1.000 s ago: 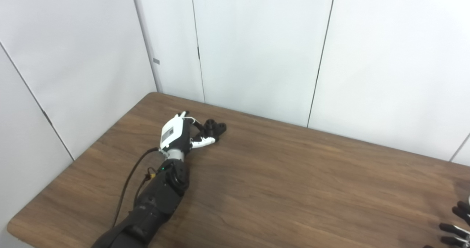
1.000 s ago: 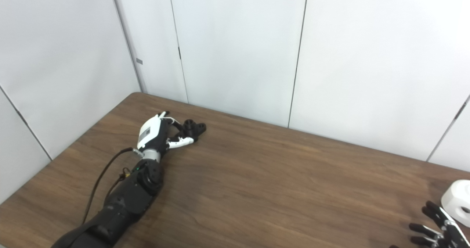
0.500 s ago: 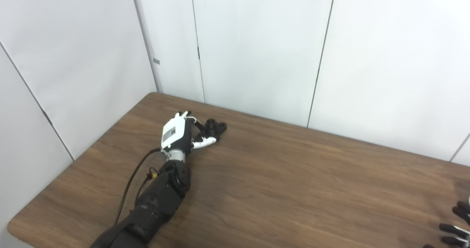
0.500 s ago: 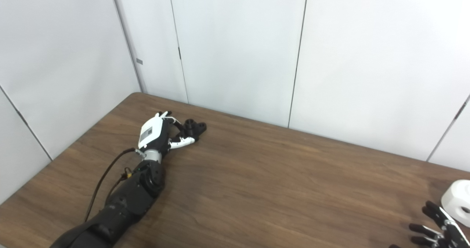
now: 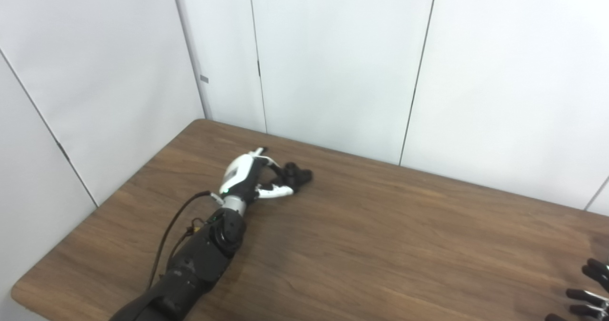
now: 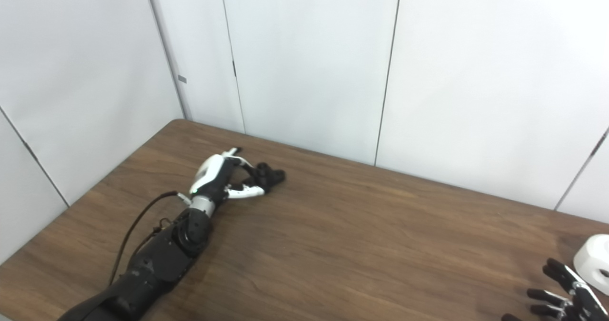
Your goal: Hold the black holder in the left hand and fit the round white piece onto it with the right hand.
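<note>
Step in hand, grasping: left hand, centre-left, fingers apparently curled round black holder on surface; right hand, lower right, fingers spread empty beside round white piece; next, lift holder.

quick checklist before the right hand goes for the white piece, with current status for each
1. Left hand closed on the black holder: ok, fingers wrap it and it appears gripped.
2. Holder lifted off the table: cannot tell, it sits low at the surface.
3. Round white piece in view: ok in the right eye view only, at the picture's right edge, cut off by the frame.
4. Right hand free: ok, fingers spread and holding nothing.
5. Right hand touching the white piece: not ok, it is beside the piece, apart from it.
6. Holder's mating face pointing toward the right hand: cannot tell, too small.
</note>
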Robot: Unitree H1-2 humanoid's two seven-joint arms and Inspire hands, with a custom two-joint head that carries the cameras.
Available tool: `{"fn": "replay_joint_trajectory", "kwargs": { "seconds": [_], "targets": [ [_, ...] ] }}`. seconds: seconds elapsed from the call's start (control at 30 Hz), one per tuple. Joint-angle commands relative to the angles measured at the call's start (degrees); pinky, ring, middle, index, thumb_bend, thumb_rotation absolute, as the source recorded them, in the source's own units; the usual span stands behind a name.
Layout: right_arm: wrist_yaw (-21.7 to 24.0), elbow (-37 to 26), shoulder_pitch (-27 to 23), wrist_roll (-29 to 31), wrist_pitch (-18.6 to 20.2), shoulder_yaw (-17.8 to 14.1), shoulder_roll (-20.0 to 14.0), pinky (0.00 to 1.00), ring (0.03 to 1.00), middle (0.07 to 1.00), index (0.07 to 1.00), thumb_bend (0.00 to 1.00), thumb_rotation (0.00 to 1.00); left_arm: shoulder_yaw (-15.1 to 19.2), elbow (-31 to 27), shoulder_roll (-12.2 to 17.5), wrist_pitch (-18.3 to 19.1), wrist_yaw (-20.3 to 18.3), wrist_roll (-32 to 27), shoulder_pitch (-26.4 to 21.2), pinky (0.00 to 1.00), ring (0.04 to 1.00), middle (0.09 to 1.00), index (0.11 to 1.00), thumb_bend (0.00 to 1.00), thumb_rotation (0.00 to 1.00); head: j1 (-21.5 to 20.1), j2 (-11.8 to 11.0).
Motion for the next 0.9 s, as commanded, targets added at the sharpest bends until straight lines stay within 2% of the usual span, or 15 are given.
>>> {"fn": "replay_joint_trajectory", "kwargs": {
  "seconds": [0.0, 0.17, 0.3, 0.53, 0.67, 0.87],
  "targets": [
    [-0.77, -0.84, -1.89, 0.0, -2.57, -0.29, -0.41, 0.55, 0.659, 0.837, 0.825, 0.71, 0.1, -3.84, -1.48, -1.48, -2.59, -7.97, -0.36, 0.51, 1.0, 1.0, 0.996, 0.484, 0.53, 0.06, -0.69, 0.14],
    [-0.97, -0.09, -2.23, -0.06, -3.71, -0.1, 0.04, 0.53, 0.649, 0.828, 0.817, 0.72, 0.1, -6.99, -3.9, -3.08, -5.55, -12.38, -0.35, 1.27, 1.0, 1.0, 1.0, 0.482, 0.53, 0.06, -2.82, 0.46],
    [-1.4, -0.17, -2.38, 0.21, -2.64, -0.17, 0.74, 0.58, 0.639, 0.819, 0.822, 0.74, 0.08, -9.62, -6.86, -4.94, -5.85, -14.0, 1.26, 2.51, 1.0, 1.0, 1.0, 0.482, 0.53, 0.06, -4.7, 0.84],
    [-1.17, -2.1, -2.29, 1.68, -1.29, -0.23, 1.82, 0.54, 0.614, 0.8, 0.808, 0.78, 0.16, -13.66, -10.53, -8.21, -5.53, -17.0, 2.45, 3.24, 1.0, 1.0, 1.0, 0.482, 0.52, 0.06, -8.94, 1.99],
    [-1.35, -3.33, -2.22, 1.14, -0.9, 0.26, 2.2, 0.54, 0.619, 0.8, 0.805, 0.77, 0.18, -16.02, -10.38, -10.1, -6.37, -18.37, 3.26, 2.88, 1.0, 1.0, 1.0, 0.482, 0.52, 0.06, -11.45, 2.78],
    [-1.89, -4.72, -2.36, -0.04, -1.24, 1.44, 3.24, 0.57, 0.637, 0.804, 0.806, 0.75, 0.19, -19.3, -8.63, -12.35, -8.86, -18.68, 5.13, 2.55, 1.0, 1.0, 0.997, 0.482, 0.52, 0.06, -17.55, 4.72]
  ]
}}
